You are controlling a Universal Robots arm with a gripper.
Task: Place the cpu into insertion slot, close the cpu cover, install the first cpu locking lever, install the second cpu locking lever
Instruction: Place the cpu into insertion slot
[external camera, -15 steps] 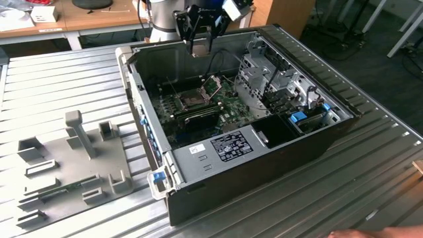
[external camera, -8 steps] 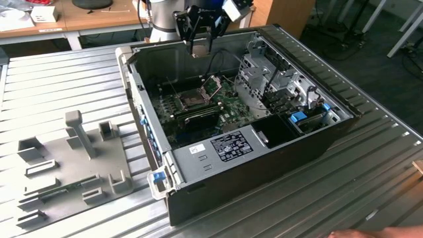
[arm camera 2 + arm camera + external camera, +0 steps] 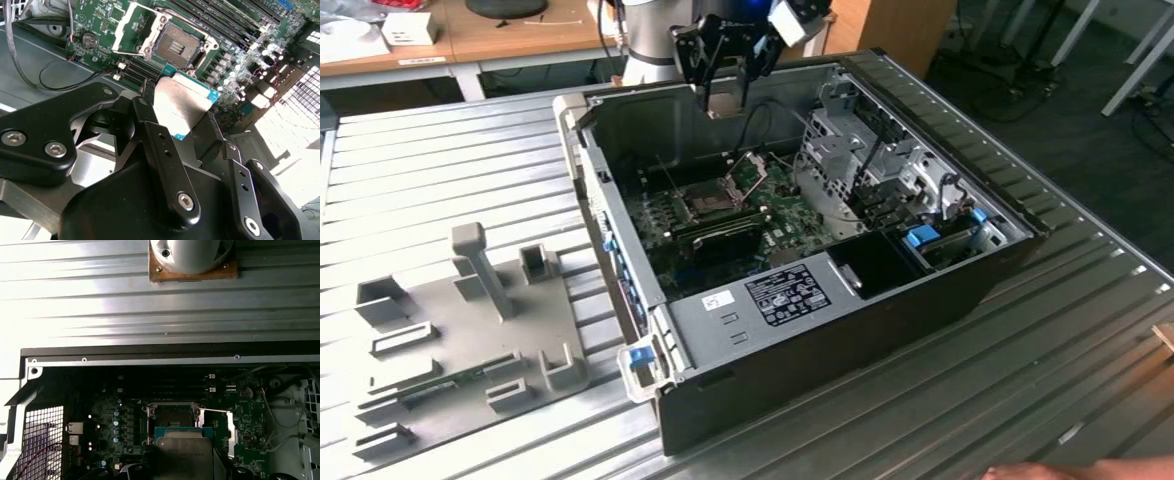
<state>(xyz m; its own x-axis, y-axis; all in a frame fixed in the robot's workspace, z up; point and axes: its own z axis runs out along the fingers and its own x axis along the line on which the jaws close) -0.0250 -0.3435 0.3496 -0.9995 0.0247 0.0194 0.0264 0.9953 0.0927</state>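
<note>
My gripper (image 3: 722,95) hangs above the far side of the open computer case (image 3: 881,300), shut on the cpu (image 3: 720,101). In both wrist views the cpu (image 3: 180,102) (image 3: 184,457), a flat square chip with a dull metallic top, sits between the black fingers (image 3: 145,107). The insertion slot (image 3: 707,203) (image 3: 177,46) (image 3: 171,416) lies on the green board below, its dark centre uncovered. The cpu cover (image 3: 750,175) (image 3: 121,31) (image 3: 230,432) stands swung open at the slot's side. The cpu is well above the slot, not touching it.
Long black memory slots (image 3: 720,232) run beside the socket, and a metal drive cage (image 3: 854,150) rises at the exterior view's right. A grey fixture plate (image 3: 467,320) with upright holders lies left of the case on the ribbed metal table (image 3: 1067,330). A hand (image 3: 1067,470) shows at the lower edge.
</note>
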